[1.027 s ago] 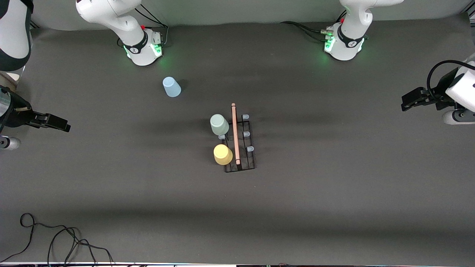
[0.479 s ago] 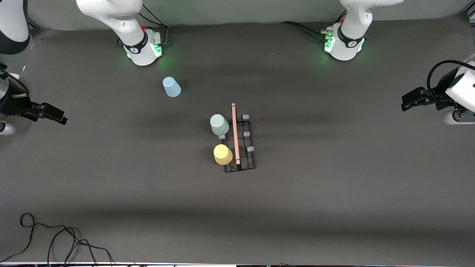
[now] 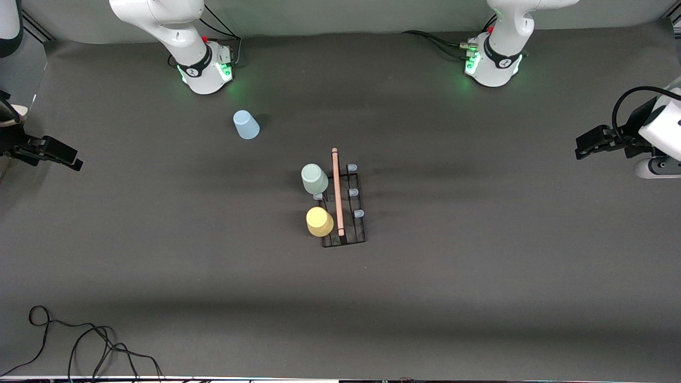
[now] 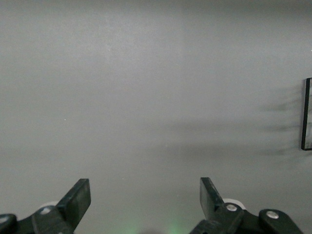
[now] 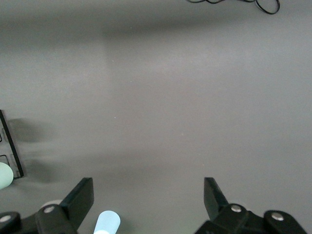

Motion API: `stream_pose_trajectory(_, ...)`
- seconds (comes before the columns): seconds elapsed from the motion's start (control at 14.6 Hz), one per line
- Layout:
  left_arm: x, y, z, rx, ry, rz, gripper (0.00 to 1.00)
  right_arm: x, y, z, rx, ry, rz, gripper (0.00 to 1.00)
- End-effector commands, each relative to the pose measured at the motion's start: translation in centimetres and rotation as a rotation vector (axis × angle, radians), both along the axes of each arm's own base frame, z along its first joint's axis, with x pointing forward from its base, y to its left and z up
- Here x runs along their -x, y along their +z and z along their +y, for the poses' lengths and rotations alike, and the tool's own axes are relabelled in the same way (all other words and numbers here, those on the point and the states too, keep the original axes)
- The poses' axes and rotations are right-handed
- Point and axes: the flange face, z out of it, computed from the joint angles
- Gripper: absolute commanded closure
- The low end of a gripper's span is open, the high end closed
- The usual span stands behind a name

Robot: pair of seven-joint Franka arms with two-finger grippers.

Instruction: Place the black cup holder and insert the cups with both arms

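Note:
The black cup holder (image 3: pixel 351 223) stands mid-table, its wooden rod handle (image 3: pixel 337 191) on top. The pale green cup (image 3: pixel 314 178) and the yellow cup (image 3: pixel 320 222) sit upside down on prongs on its side toward the right arm's end. The pale blue cup (image 3: pixel 246 125) stands upside down on the table near the right arm's base; it also shows in the right wrist view (image 5: pixel 107 223). My right gripper (image 3: pixel 66 157) is open and empty at the right arm's end of the table (image 5: pixel 146 187). My left gripper (image 3: pixel 582 149) is open and empty at the left arm's end (image 4: pixel 145 190), waiting.
Three bare pale-capped prongs (image 3: pixel 353 192) stand on the rack's side toward the left arm's end. A loose black cable (image 3: pixel 80 340) lies at the table's near corner toward the right arm's end. The rack's edge shows in the left wrist view (image 4: pixel 306 114) and the right wrist view (image 5: pixel 9 146).
My right gripper has drawn back toward the right arm's end of the table and farther from the front camera. The left arm, the rack and the cups have not moved.

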Motion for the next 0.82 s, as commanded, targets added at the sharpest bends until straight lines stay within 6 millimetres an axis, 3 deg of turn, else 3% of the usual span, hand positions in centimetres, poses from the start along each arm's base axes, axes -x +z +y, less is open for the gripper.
stream_pose_trajectory(0.0,0.5,0.5,0.1,-0.015,-0.014,-0.006,0.00,-1.0,-0.3,0.2,0.022,0.019,0.020,0.00)
stream_pose_trajectory(0.14,0.5,0.5,0.1,-0.015,-0.014,-0.006,0.00,-1.6,-1.4,0.3,0.020,0.025,0.040,0.00)
stream_pose_trajectory(0.75,0.6,0.7,0.1,-0.015,-0.014,-0.009,0.00,-1.6,-1.5,0.4,0.020,0.025,0.046,0.00)
